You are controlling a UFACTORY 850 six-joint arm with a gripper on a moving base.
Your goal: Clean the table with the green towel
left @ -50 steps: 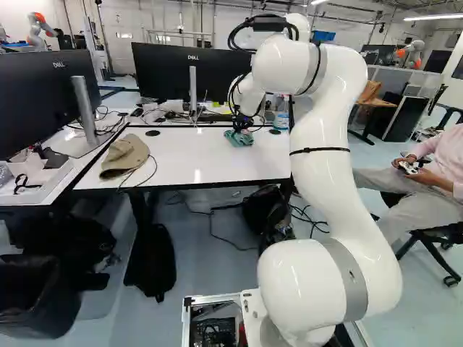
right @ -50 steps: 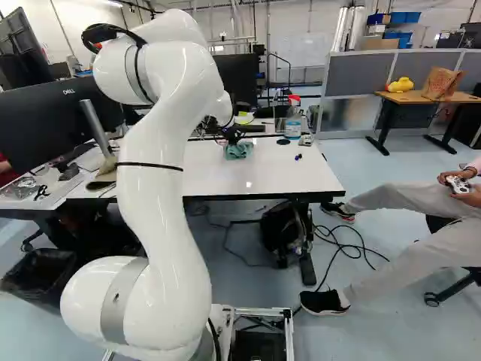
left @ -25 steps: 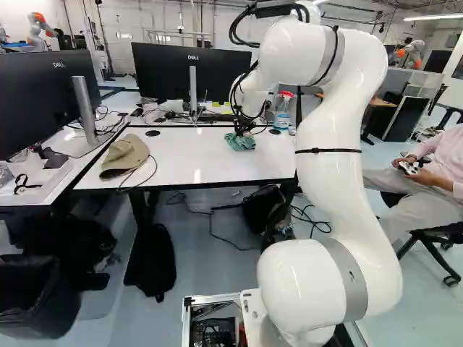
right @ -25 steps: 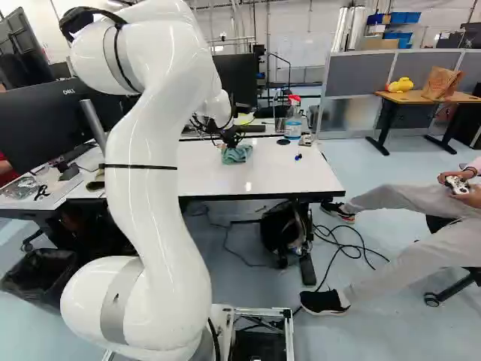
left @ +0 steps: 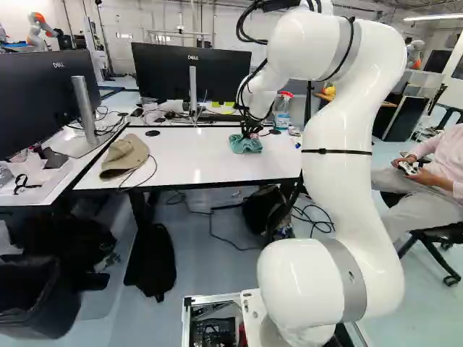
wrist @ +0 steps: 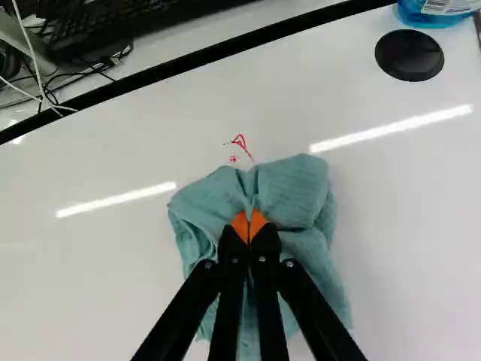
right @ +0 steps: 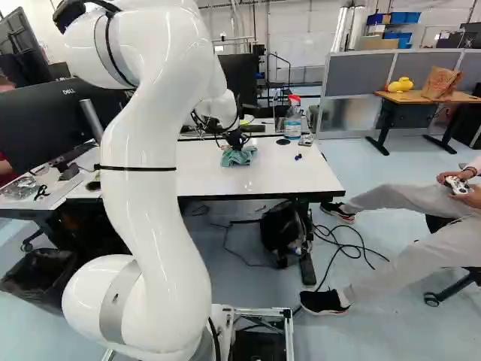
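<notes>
My gripper (right: 235, 140) is at the far part of the white table (right: 278, 177), over the green towel (right: 239, 156). In the wrist view the gripper (wrist: 249, 229) is shut on the towel (wrist: 289, 188), its orange pads pinching a fold near the middle. The cloth lies bunched on the tabletop around and under the fingers. Just ahead of the towel, a small red mark (wrist: 240, 145) shows on the white surface; whether more lies beneath the cloth is hidden.
A tan cap (left: 125, 156) lies on the table in the left base view. Beyond the towel are a black disc (wrist: 409, 55), a spray bottle (right: 293, 116), a keyboard (wrist: 113, 26) and a monitor (left: 170, 72). Another robot (left: 37, 30) stands far back.
The gripper and the towel held in it have shifted a little over the table, rightward and slightly nearer in the left base view. My arm's upper links have swung outward. The base has stayed put.
</notes>
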